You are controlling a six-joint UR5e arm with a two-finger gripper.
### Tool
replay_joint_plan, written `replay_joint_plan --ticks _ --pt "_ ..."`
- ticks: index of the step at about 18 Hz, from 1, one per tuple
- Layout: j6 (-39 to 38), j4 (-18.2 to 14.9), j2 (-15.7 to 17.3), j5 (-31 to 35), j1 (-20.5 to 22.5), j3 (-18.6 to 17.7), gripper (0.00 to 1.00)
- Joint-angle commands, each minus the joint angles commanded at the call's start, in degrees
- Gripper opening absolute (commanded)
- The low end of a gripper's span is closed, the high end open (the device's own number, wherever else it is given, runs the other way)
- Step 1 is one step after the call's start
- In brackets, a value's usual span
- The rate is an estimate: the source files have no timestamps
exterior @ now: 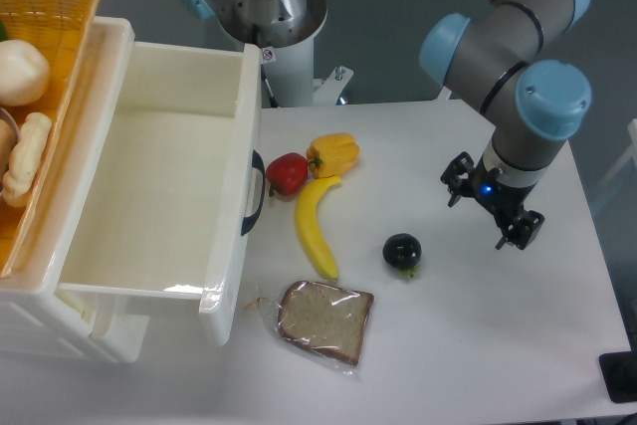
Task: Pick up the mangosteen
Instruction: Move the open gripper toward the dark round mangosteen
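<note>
Resting on the white table, the mangosteen sits right of the banana and apart from it, with the bagged bread slice nearer and to its left. The gripper hangs to the fruit's right, well apart — fingers spread, grasping nothing. Red pepper and yellow pepper lie farther back, beside the open white drawer.

Banana, two peppers, bagged bread, perhaps rolls in basket
</note>
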Motion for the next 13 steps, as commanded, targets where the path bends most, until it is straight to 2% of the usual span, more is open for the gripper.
replay_joint_plan --ticks 5,8,11,13 --pt "-0.5 0.0 0.1 0.2 -0.1 -1.1 1.0" --pt "-4.4 0.5 0.6 -0.1 0.0 -3.9 1.0" --pt "-8.7 3.1 0.8 0.0 -0.4 -7.2 1.0" --pt "-10.4 3.2 1.6 0.2 -0.7 -8.2 1.0"
